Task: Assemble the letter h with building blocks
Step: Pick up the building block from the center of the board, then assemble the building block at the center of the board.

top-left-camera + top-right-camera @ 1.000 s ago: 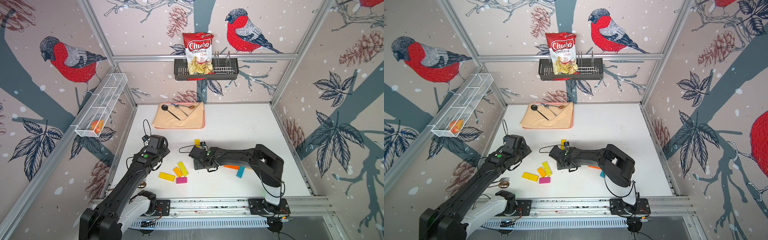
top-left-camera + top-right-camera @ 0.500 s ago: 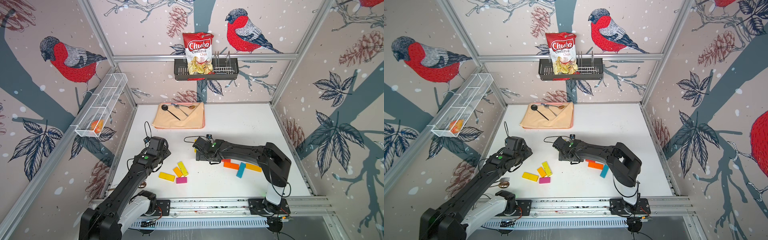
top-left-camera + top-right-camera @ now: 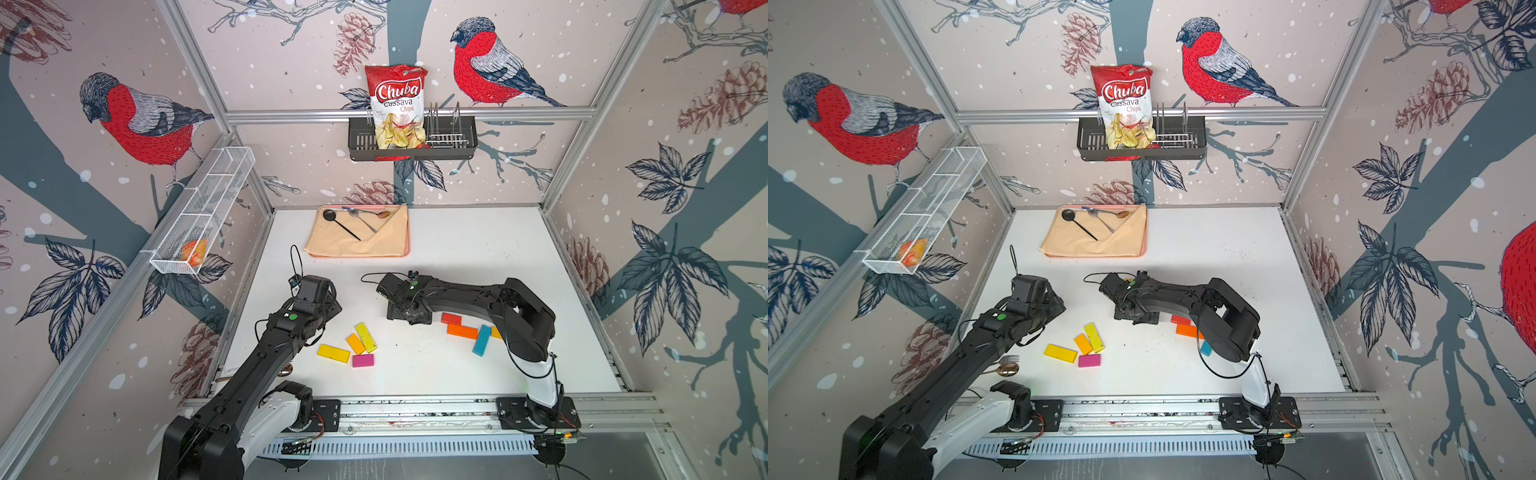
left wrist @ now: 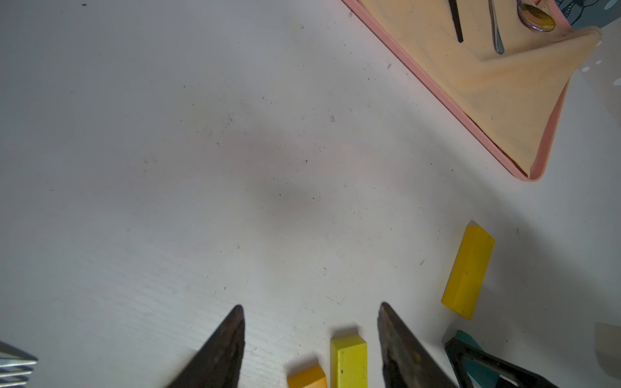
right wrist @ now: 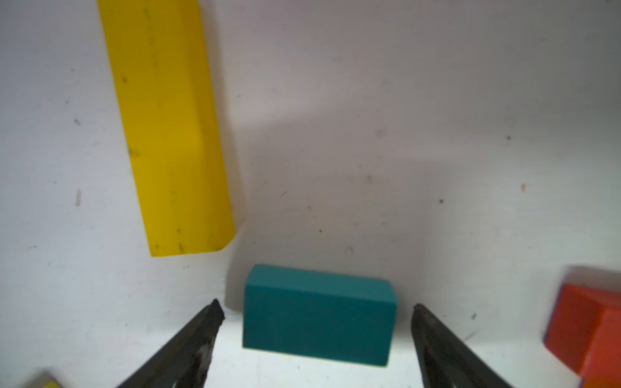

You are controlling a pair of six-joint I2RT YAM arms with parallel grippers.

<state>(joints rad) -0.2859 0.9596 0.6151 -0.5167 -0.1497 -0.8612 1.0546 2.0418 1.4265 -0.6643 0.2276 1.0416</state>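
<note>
Teal block point(image 5: 318, 315) lies between right gripper's point(image 5: 316, 306) spread jaws; left gripper point(image 4: 311, 305) hovers spread, empty.

Bullfinch wallpaper point(image 3: 145, 124) covers the walls around a white tabletop point(image 3: 478, 257). A black rack point(image 3: 449, 153) holding a chips bag point(image 3: 397, 99) hangs at the back. A wire basket point(image 3: 208, 208) on a side wall holds perhaps fruit.

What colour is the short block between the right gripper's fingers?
Teal; the short block shows best in the right wrist view.
</note>
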